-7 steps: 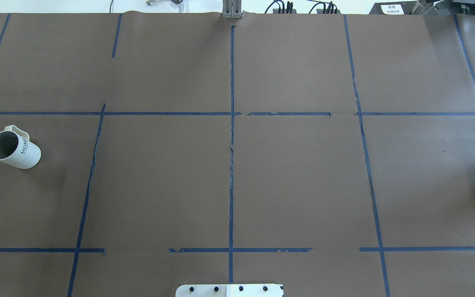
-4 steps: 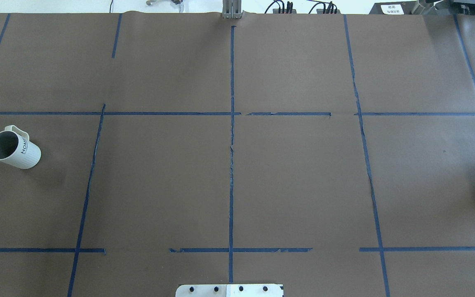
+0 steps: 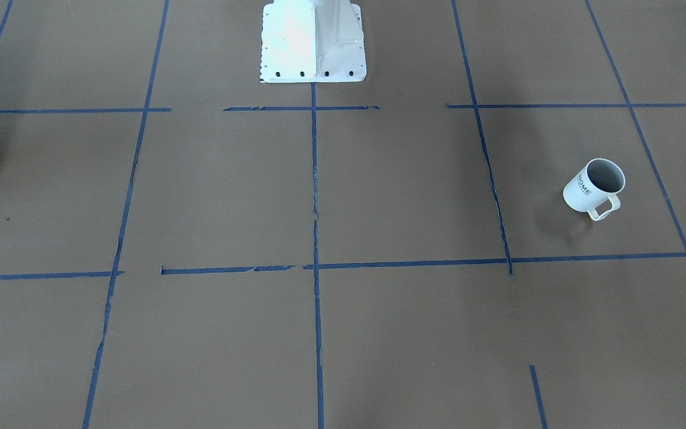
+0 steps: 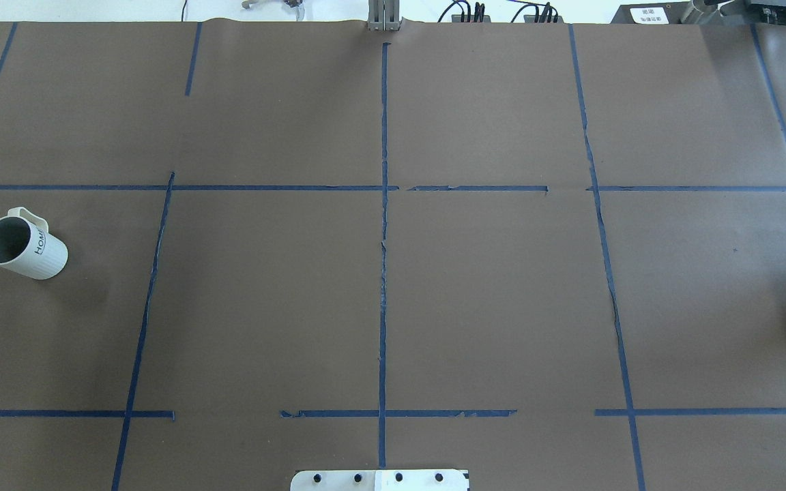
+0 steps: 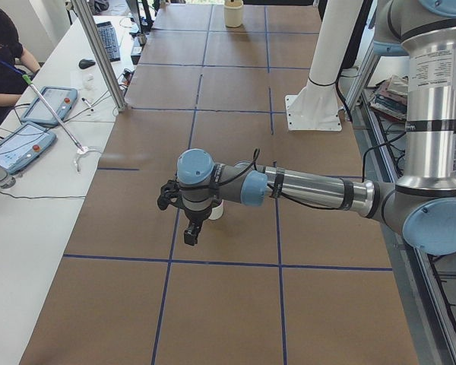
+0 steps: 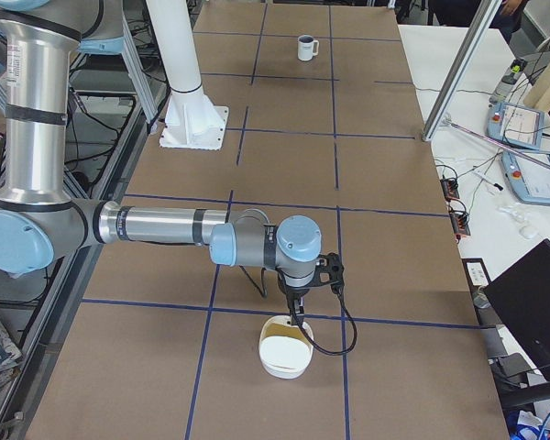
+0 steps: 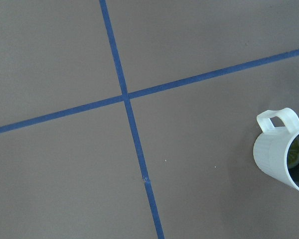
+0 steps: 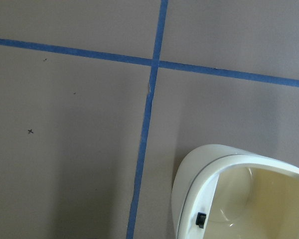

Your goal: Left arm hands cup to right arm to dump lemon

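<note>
Cup (image 4: 23, 247) sitting out by the left edge of the bench (image 4: 488, 286), nobody holding it

It's upright so the lemon (image 7: 295, 149) can't spill. The left arm (image 5: 311, 188) hovers near it and the right arm (image 6: 165, 225) is over a bowl (image 6: 286, 353), I guess the dump spot. Middle's wide open. Can't tell how open either arm's fingers (image 5: 191, 233) are.

A robotics lab: a long table (image 4: 502, 307) papered brown and gridded with blue tape (image 4: 383, 273), a white robot pedestal (image 3: 313, 42), aluminium posts (image 5: 99, 53), teach pendants (image 5: 49, 105) and a keyboard (image 5: 109, 42) on a side bench (image 5: 30, 198) where a person (image 5: 0, 57) sits
</note>
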Tool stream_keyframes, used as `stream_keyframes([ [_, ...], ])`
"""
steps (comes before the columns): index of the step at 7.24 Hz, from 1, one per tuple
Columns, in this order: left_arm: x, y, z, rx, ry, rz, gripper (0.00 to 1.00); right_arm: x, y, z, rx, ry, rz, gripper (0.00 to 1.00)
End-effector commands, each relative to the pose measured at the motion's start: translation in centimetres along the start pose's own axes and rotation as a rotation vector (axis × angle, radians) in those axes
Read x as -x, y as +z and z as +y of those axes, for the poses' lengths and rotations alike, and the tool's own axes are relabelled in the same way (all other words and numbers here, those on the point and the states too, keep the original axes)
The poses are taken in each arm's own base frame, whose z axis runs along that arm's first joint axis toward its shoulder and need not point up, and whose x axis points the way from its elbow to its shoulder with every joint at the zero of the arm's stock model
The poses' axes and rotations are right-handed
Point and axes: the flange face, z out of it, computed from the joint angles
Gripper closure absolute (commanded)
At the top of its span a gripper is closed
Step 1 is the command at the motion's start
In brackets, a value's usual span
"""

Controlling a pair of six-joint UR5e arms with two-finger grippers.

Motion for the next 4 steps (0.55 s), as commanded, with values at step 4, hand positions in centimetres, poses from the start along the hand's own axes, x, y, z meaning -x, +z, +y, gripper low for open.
stream_keyframes([
  [4,-9.0,8.6,1.2,-0.009,-0.181,-0.017,0.00,-0.1,0.1,0.1,0.001,0.001,0.001,0.00],
])
